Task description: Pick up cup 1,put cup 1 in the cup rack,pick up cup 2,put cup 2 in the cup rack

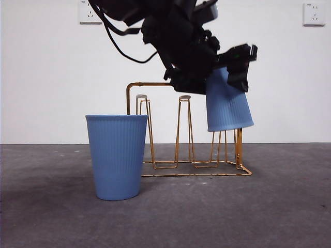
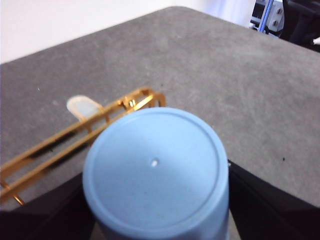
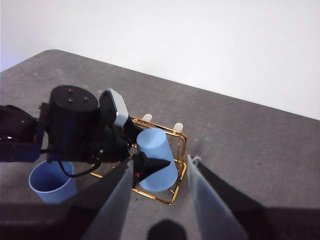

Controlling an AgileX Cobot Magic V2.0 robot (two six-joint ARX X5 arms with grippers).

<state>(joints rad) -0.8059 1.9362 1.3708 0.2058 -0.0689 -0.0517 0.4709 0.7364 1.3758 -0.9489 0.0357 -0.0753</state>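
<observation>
The left tool [image 1: 227, 77] is clamping an upturned blue cup [image 1: 227, 106], its two black jaws pressing on opposite sides of the ribbed wall near the closed base. The cup is hanging mouth-down and slightly tilted from that tool, directly over the end of the gold cup rack [image 1: 194, 155] (whether the rim is already brushing a peg underneath, I cannot tell). In the left wrist view the cup's round base [image 2: 155, 170] is filling the space between the jaws, with the rack's wire [image 2: 85, 130] running just beyond it on the grey tabletop [image 2: 240, 85]. A second blue cup [image 1: 117, 156] is standing upright, mouth up, on the tabletop beside the rack's other end, well apart from the working tool. The right tool [image 3: 160, 200] is hovering high above all this, jaws spread apart and holding nothing.
</observation>
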